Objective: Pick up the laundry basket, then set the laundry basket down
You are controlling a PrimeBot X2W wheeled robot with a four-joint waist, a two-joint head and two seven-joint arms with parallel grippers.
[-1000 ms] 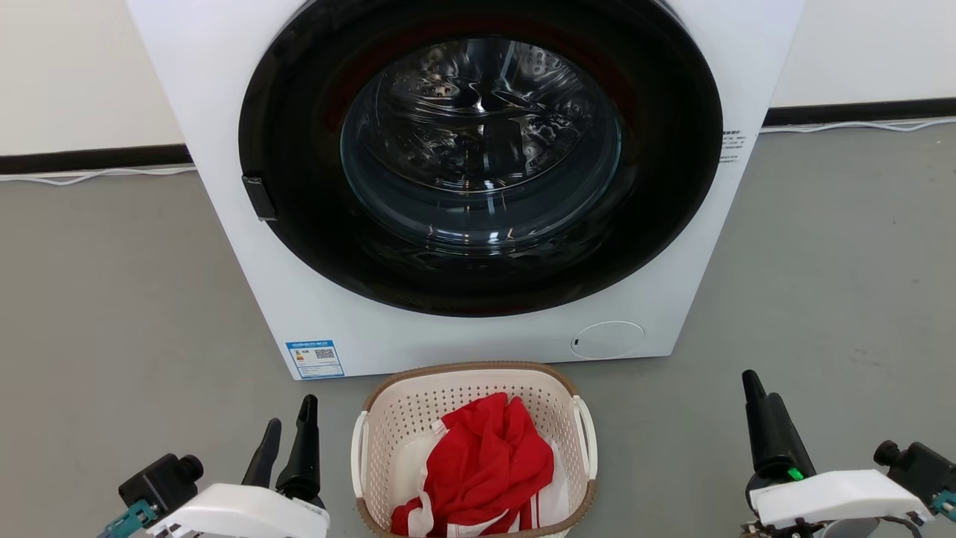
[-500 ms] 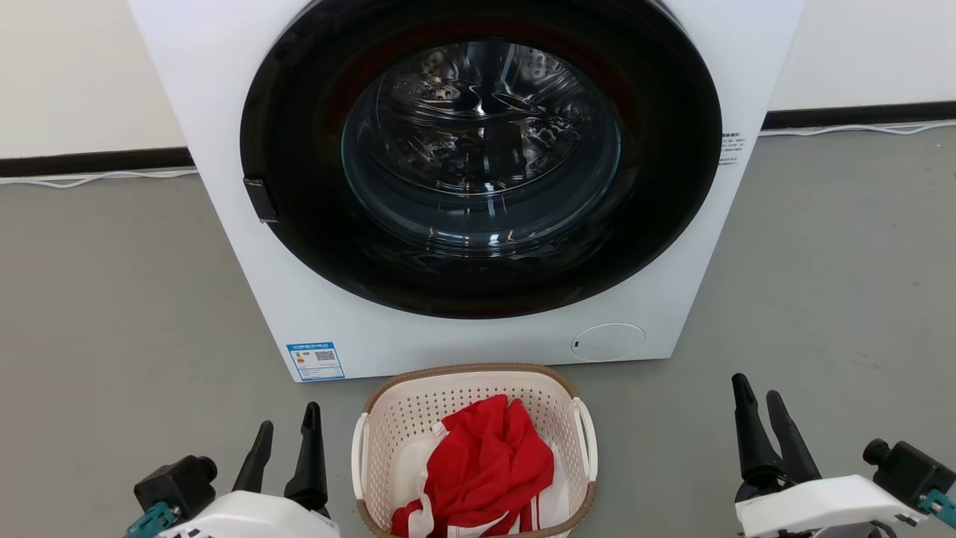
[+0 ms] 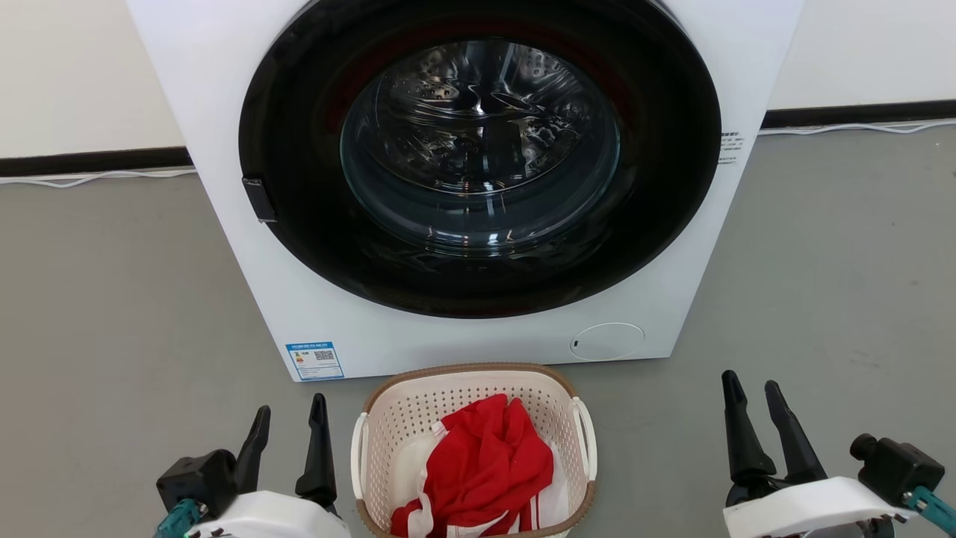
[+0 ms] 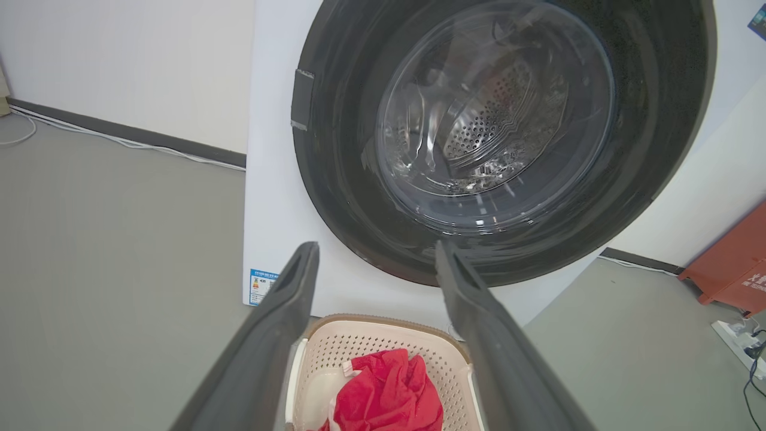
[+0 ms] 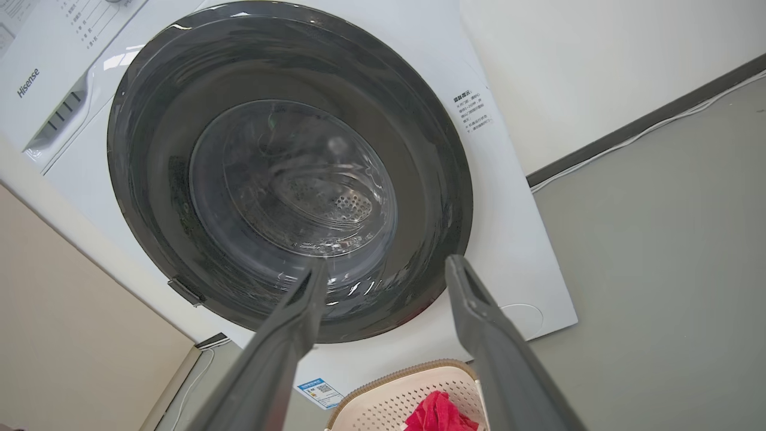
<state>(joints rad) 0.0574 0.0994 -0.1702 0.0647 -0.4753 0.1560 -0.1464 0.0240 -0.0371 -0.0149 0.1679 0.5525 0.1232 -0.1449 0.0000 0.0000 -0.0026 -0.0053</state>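
left gripper [image 3: 290, 407]: nearest me, low on the left; fingers spread wide, nothing between them, tips pointing at the washer
right gripper [image 3: 749, 382]: low on the right; fingers also spread wide, holding nothing, same heading
laundry basket [image 3: 407, 418]: upright on the floor [image 3: 112, 314] between the two grippers, brown rim up, untouched
basket vs left fingers [image 3: 320, 448]: left handle [image 3: 359, 456] just beside the inner finger, with a narrow gap and no contact
basket vs right fingers [image 3: 792, 441]: right handle [image 3: 587, 441] well apart from them, a wide strip of floor between
left wrist view: basket sits low in the gap between the two fingers, below their tips
right wrist view: basket's far rim shows low between the fingers, its right edge running behind the right-hand one
contents: red garment [image 3: 485, 463] with white trim, heaped in the basket
washing machine [image 3: 478, 340]: white front-loader right behind the basket; the basket's back rim is just in front of its base
door [image 3: 299, 261]: round, dark frame, drum visible through the glass
sticker [image 3: 314, 359]: blue label on the washer's lower left corner, just beyond the basket's left side
far: dark baseboard [image 3: 89, 160] under a pale wall, white cable [image 3: 97, 177] lying along it
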